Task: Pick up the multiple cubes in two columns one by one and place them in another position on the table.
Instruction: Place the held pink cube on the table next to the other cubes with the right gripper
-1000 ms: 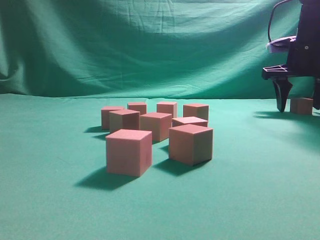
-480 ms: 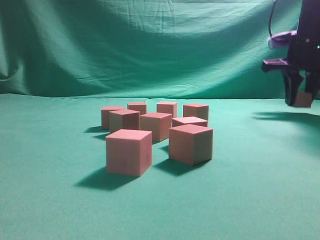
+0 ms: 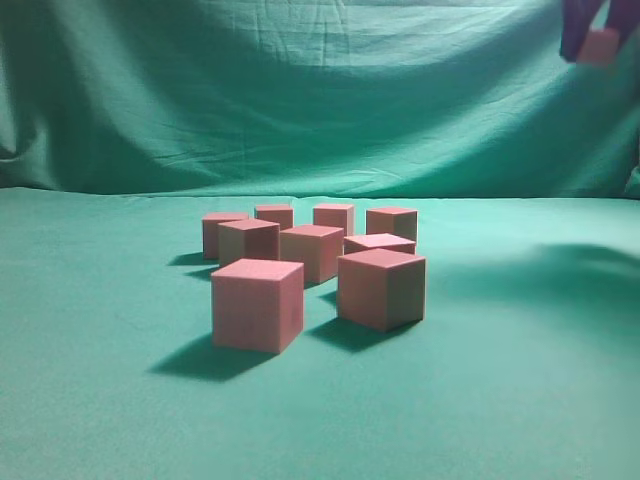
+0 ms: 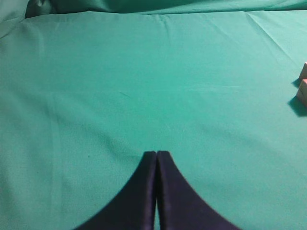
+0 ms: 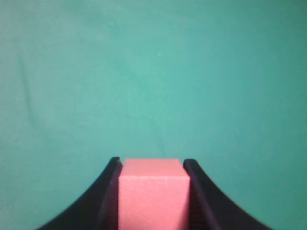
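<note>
My right gripper (image 5: 152,191) is pinching one cube (image 5: 152,194) squarely between its dark fingers (image 5: 108,191), the block's flat sides seated against both pads and its top face level in the right wrist view. In the exterior view that held cube (image 3: 601,46) hangs high at the top right corner, well clear of the table (image 3: 520,400), with only plain green cloth under it. My left gripper (image 4: 157,191) has its jaws pressed together with nothing between them, parked over bare cloth, two cube corners (image 4: 303,84) just showing at its right edge.

The rest of the cubes (image 3: 315,262) sit in a loose cluster at mid-table, some nearly touching, well apart from the one I carry.

I judge this to be the carry leg of a pick-and-place. To do it well I would keep the pinch firm and the wrist level so the block does not twist, travel high, choose a bare patch away from the cluster, lower until the base meets the cloth flat, then spread the jaws and lift straight up so I do not nudge it
</note>
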Controlling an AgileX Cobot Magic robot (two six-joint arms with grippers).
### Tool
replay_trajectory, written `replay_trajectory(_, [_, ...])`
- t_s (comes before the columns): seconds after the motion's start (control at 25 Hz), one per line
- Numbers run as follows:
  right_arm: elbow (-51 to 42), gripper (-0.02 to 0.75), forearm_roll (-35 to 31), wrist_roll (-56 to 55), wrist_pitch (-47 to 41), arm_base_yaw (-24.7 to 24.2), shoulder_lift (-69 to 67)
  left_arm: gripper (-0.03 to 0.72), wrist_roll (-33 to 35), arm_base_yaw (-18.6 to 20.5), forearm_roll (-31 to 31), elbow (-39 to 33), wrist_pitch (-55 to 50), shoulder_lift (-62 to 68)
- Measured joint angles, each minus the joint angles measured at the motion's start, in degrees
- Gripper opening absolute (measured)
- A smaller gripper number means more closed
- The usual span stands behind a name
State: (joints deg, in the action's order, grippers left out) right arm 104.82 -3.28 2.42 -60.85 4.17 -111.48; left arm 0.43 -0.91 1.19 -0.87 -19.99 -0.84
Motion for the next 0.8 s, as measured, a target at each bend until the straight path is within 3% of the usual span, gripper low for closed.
replay_trajectory(0.32, [0.0, 0.253, -1.5, 0.9, -9.7, 12.0, 10.5, 0.000, 0.0, 0.0, 0.0, 0.0, 0.0, 0.0])
replay_trajectory(0.64, [0.0, 0.253, -1.8, 0.8, -10.5, 32.7, 12.2, 0.000, 0.0, 0.0, 0.0, 0.0, 0.0, 0.0])
replay_trajectory(0.68, [0.0, 0.253, -1.8, 0.8, -10.5, 32.7, 12.2, 0.000, 0.0, 0.0, 0.0, 0.0, 0.0, 0.0])
replay_trajectory(0.8, [0.0, 0.253, -1.8, 0.2, -9.1, 42.4, 11.5, 0.000, 0.0, 0.0, 0.0, 0.0, 0.0, 0.0])
